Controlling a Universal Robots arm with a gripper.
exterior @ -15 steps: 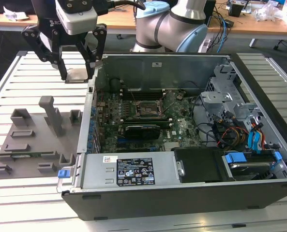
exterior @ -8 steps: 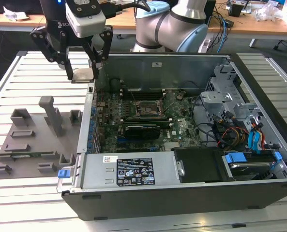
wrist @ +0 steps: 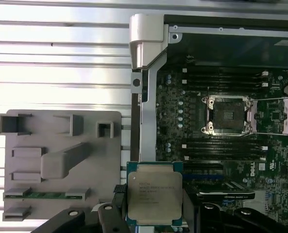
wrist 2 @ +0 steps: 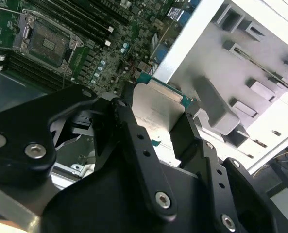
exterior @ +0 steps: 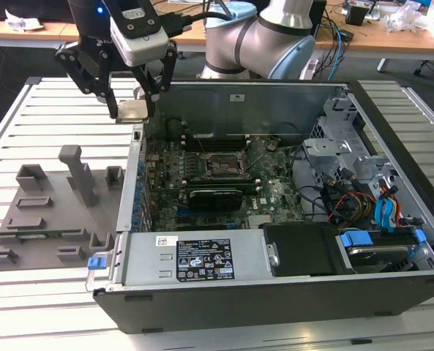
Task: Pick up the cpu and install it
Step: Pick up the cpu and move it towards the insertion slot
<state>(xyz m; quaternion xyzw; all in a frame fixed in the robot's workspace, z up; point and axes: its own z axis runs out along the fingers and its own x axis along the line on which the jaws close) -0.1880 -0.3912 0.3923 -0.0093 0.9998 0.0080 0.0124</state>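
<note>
My gripper (exterior: 132, 111) is shut on the cpu (exterior: 132, 110), a flat square chip with a pale silvery top, and holds it in the air above the far left corner of the open computer case (exterior: 392, 124). In both wrist views the cpu (wrist: 153, 192) (wrist 2: 156, 110) sits pinched between the black fingers (wrist 2: 134, 141). The empty black-and-metal socket (exterior: 223, 166) lies on the green motherboard inside the case, to the exterior view's right of the chip and lower; the socket (wrist: 228, 114) (wrist 2: 45, 41) shows in both wrist views as well.
A grey plastic fixture plate (exterior: 52, 212) with blocks and slots lies on the slatted table at the exterior view's left of the case. A tall grey post (exterior: 81, 174) rises from it. Cables and drive bays (exterior: 363, 190) fill the case's right side.
</note>
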